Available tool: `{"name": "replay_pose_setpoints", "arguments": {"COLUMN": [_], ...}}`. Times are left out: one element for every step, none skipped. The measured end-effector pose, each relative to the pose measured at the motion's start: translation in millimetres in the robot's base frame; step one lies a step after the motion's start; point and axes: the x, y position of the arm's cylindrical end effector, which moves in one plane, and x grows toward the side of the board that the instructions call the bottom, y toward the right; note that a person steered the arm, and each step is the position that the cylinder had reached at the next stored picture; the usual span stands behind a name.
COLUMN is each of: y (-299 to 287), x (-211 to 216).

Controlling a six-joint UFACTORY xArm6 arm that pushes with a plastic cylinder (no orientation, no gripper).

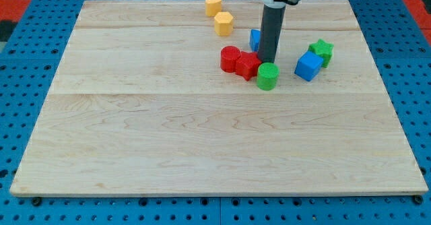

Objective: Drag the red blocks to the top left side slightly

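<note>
Two red blocks sit touching near the board's upper middle: a red cylinder (230, 58) and, to its right, a red star-like block (247, 65). My tip (267, 61) comes down just right of the red star-like block, right behind a green cylinder (267, 76) that hides its very end. A blue block (254, 40) is partly hidden behind the rod.
A yellow block (213, 4) and a yellow hexagonal block (223, 23) lie toward the view's top, above the red blocks. A blue cube (308, 66) and a green star (322, 51) sit to the right. The wooden board (168, 131) lies on a blue pegboard.
</note>
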Motion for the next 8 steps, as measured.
{"name": "replay_pose_setpoints", "arguments": {"y": [-10, -37, -54, -16, -66, -87, -86, -74], "x": [12, 6, -9, 14, 13, 11, 2, 2]}}
